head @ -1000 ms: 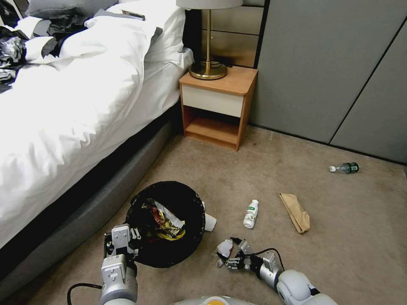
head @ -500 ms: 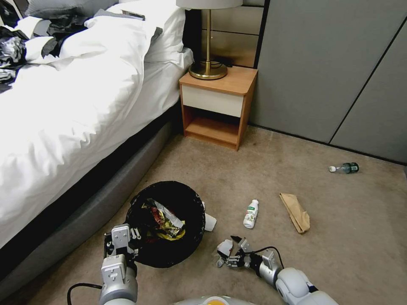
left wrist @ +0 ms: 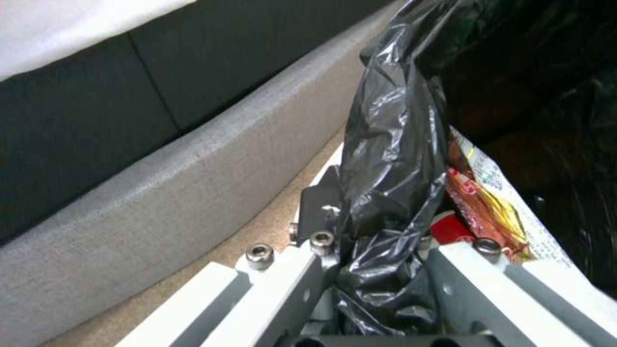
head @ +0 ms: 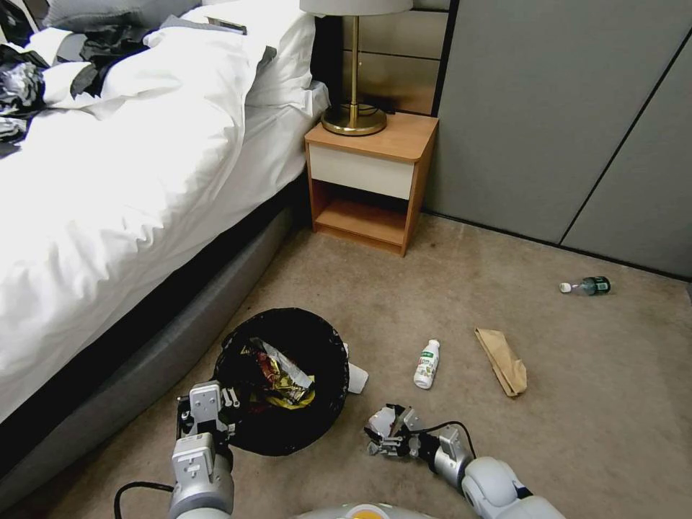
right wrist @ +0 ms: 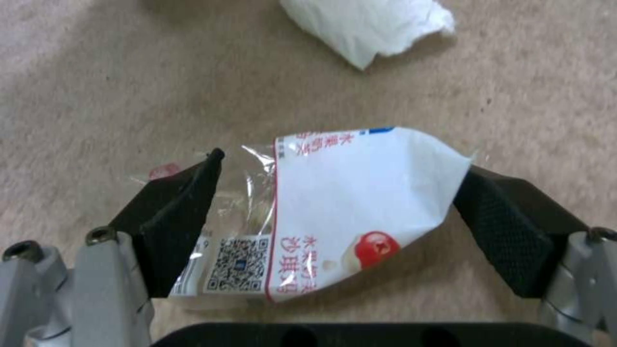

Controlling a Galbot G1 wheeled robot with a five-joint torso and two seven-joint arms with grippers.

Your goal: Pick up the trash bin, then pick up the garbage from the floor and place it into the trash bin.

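- Moved since a second ago: right end effector [head: 382, 432] has moved slightly left and down, low over the carpet [head: 591, 404]; nothing else has shifted.
- Right end effector [right wrist: 334, 207]: black fingers [right wrist: 177, 212] spread on either side of a white wrapper [right wrist: 360, 193], touching its edges; not clamped.
- Wrapper [head: 380, 422]: on the carpet, right of the bin.
- Left end effector [head: 209, 411]: clenched on the near rim of the bin [head: 281, 378]; bag [left wrist: 385, 193] pinched between its fingers.
- Bin: beside the bed [head: 108, 216], foil and yellow wrappers [head: 281, 375] inside.
- Tissue [head: 355, 376]: touching the bin's right side.
- White bottle [head: 427, 364], brown bag [head: 502, 360]: on the carpet, farther right.
- Clear bottle [head: 585, 286]: near the wall.
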